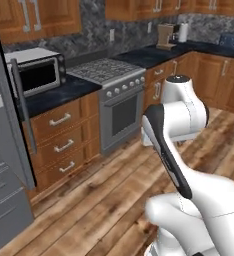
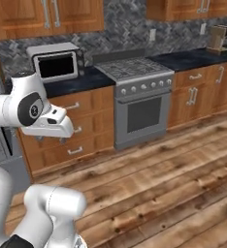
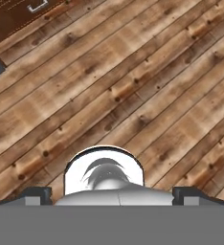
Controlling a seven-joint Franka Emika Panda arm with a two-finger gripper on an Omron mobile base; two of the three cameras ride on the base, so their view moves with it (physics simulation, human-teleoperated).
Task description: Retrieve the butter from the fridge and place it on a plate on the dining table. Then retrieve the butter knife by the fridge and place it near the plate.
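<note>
You are looking at a kitchen with the fridge (image 1: 4, 150) at the far left of the left base view: a tall matte grey body with a long vertical bar handle and drawer fronts lower down. Take that fridge as your landmark. Its door edge stands out toward you, but you cannot tell from here how far it is open or what is inside.

Just beside the fridge, on the dark counter (image 1: 59, 95), sits the microwave (image 1: 36, 70), black-fronted with a silver shell. Below it are wooden drawers (image 1: 64, 145) with pale bar handles. Further from the fridge along the same wall stands the stove (image 1: 114, 100), grey with a row of knobs and a dark oven window. Well away from the fridge, in the far corner, a coffee machine (image 1: 165, 36) rests on the counter.

Your arm (image 1: 179, 130) is folded up over the wooden floor (image 1: 99, 200), well apart from the fridge, its hand pointing down.

In the hand view, the gripper (image 3: 111, 196) faces bare floor planks. Its two dark fingertips (image 3: 35, 195) sit far apart at the bottom corners, spread wide, with nothing between them. A corner of a drawer front with a handle (image 3: 37, 5) shows at the top left of that view.
</note>
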